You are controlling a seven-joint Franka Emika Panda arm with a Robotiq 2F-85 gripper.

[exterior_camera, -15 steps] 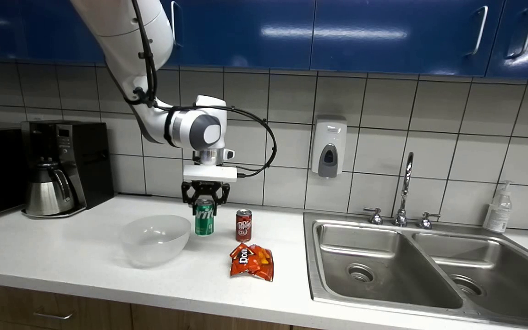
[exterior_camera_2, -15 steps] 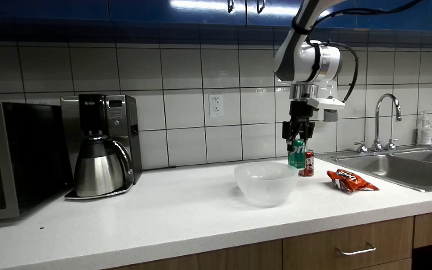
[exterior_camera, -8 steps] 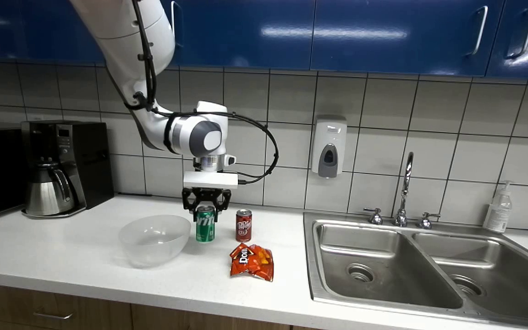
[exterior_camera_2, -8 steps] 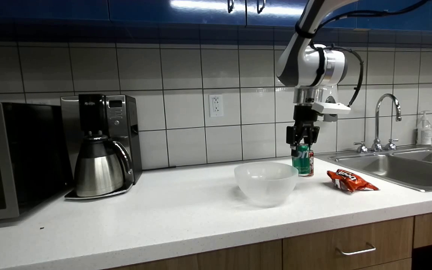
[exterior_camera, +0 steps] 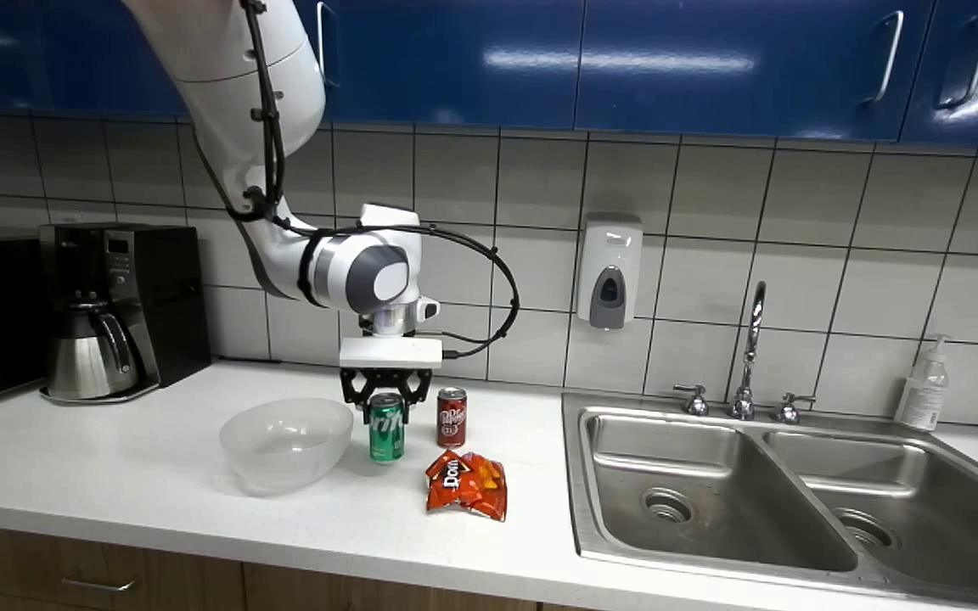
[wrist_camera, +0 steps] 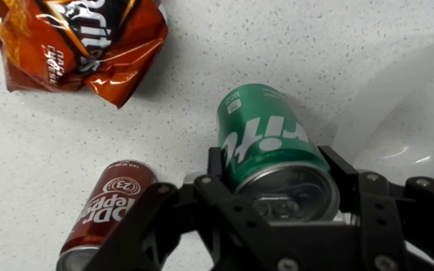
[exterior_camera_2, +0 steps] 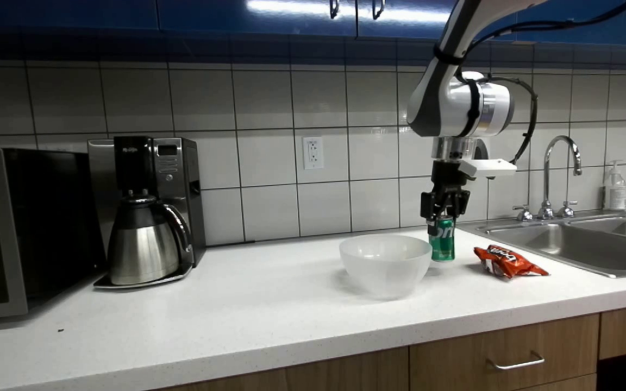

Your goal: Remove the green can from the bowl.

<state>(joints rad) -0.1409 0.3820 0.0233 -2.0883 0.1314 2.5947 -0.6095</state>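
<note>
Pincer closed snugly on upper sides of green can, likely slick, thin-walled, dentable, so best gripped gently near stiffer shoulder, held outside bowl, just beside it.

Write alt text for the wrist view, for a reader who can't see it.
Black gripper holding a green can by its sides, lid toward the camera, over a speckled white counter. The can is outside a translucent bowl, cut off by the right edge. A red can, partly covered, is at lower left, an orange-red snack bag at upper left.
</note>
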